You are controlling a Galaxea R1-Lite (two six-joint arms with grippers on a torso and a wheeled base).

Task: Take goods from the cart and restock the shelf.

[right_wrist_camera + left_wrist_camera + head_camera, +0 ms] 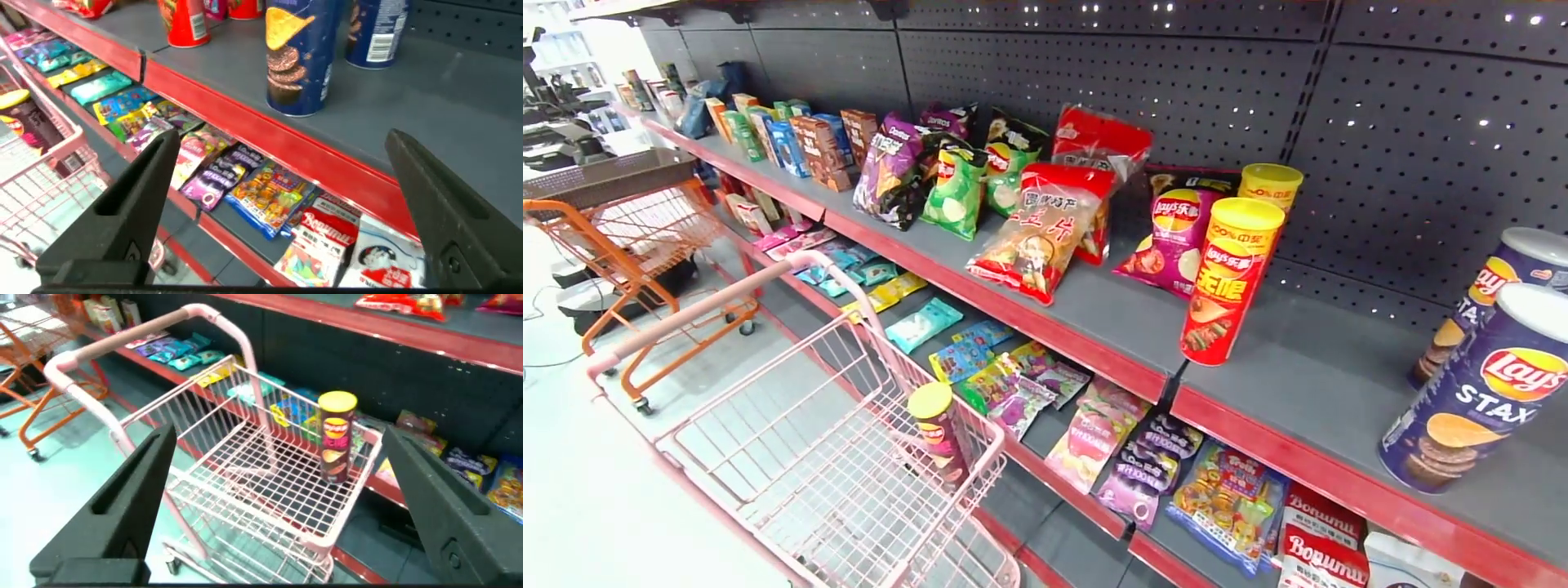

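Pink wire cart (711, 304) holds one yellow-lidded cylindrical chip can (337, 437), upright in the corner beside the shelves, away from the handle. Our left gripper (274, 449) points toward the basket, wide and empty. The right gripper (282, 143), equally wide, faces the grey red-edged shelf (1307, 367). We should centre on the can, descend level, and clamp mid-body.

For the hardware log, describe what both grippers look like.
The left gripper has two matte black fingers, broad and slab-like at the base and narrowing to angular wedge tips. The right gripper looks the same, with two plain black wedge-shaped fingers with flat faces and hard edges.
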